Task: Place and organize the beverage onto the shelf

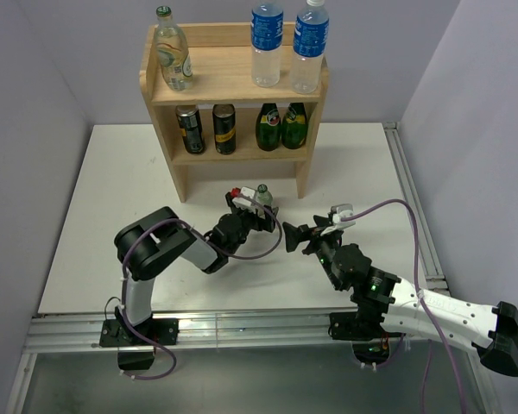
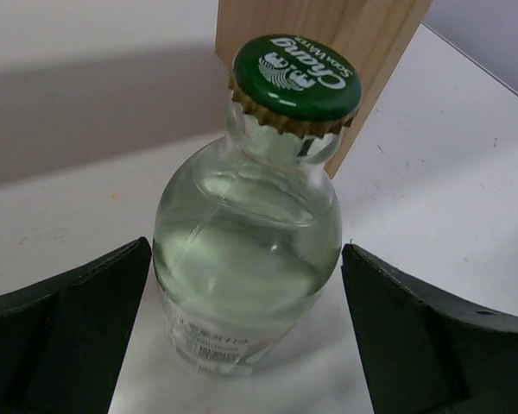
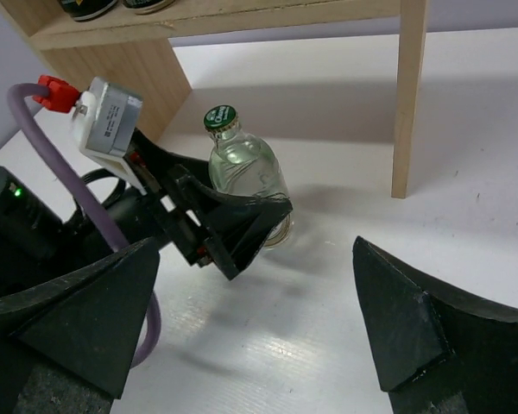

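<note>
1. Your right gripper (image 1: 293, 237), near right, stands wide open and empty.
2. Your left gripper (image 1: 257, 212) is open too, straddling the clear, green-capped glass bottle (image 2: 246, 250), neither finger touching it. The bottle stands upright on the white table (image 1: 112, 190) before the light wooden shelf (image 1: 224, 73).
3. Expect rigid, slick, breakable, liquid-heavy glass; grip the broad body below the shoulder.
4. Its cap (image 2: 295, 76) reads "Chang SODA WATER".

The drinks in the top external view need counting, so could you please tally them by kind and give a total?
Blue-labelled water bottles: 2
Clear glass green-capped bottles: 2
Dark cans: 2
Dark green bottles: 2
Total: 8
</note>
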### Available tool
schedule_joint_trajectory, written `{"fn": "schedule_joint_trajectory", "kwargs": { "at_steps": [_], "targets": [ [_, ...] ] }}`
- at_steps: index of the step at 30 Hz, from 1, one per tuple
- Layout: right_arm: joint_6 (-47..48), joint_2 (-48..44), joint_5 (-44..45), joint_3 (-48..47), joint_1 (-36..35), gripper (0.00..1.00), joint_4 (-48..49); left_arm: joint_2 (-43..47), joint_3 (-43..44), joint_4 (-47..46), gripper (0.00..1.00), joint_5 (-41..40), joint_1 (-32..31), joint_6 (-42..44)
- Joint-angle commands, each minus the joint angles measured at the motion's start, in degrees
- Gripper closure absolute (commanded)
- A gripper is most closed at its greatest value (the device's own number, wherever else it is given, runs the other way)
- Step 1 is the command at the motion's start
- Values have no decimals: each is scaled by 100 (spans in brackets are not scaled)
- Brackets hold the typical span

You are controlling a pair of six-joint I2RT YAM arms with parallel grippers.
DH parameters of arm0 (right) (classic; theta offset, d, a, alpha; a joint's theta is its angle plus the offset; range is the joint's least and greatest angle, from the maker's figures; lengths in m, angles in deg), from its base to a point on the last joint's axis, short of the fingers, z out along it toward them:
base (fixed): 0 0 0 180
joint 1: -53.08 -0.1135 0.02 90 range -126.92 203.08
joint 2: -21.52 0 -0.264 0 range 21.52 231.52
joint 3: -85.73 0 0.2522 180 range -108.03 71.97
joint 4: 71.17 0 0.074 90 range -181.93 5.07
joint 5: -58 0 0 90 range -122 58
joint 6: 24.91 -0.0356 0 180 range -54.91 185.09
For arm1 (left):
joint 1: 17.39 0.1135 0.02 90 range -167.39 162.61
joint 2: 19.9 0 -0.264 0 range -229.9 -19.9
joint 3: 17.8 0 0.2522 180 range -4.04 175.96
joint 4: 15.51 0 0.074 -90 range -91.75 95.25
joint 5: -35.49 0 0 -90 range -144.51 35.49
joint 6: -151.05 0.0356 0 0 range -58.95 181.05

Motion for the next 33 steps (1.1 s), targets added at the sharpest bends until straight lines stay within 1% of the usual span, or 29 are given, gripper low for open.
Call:
{"fn": "schedule_joint_trajectory", "kwargs": {
  "at_steps": [1, 10, 15, 18, 23, 28, 29, 30, 31, 32, 33],
  "targets": [
    [-51, -88, -42, 64, 55, 0, 218, -128, 245, -93, 1, 239, 27, 119],
    [-60, -88, -103, 73, 99, 0, 227, -453, 588, 20, 5, 239, 62, 101],
    [-77, -132, -138, 90, 116, 0, 235, -497, 711, 170, 15, 160, 71, 171],
    [-86, -123, -165, 90, 142, 0, 227, -471, 764, 258, 25, -15, 80, 163],
    [-95, -123, -182, 99, 151, 0, 244, -366, 869, 670, 33, -148, 88, 58],
    [-95, -106, -191, 108, 160, 0, 253, -260, 843, 767, 51, -218, 88, 49],
    [-103, -115, -191, 108, 160, 0, 253, -243, 843, 811, 53, -209, 88, 49],
    [-103, -106, -182, 108, 160, 0, 253, -234, 843, 829, 85, -209, 88, 57],
    [-103, -106, -182, 108, 151, 0, 244, -208, 843, 855, 96, -314, 88, 40],
    [-112, -115, -174, 117, 160, 0, 244, -190, 834, 882, 99, -358, 80, -21],
    [-95, -106, -174, 117, 160, 0, 253, -172, 826, 882, 100, -376, 88, -13]
  ]
}}
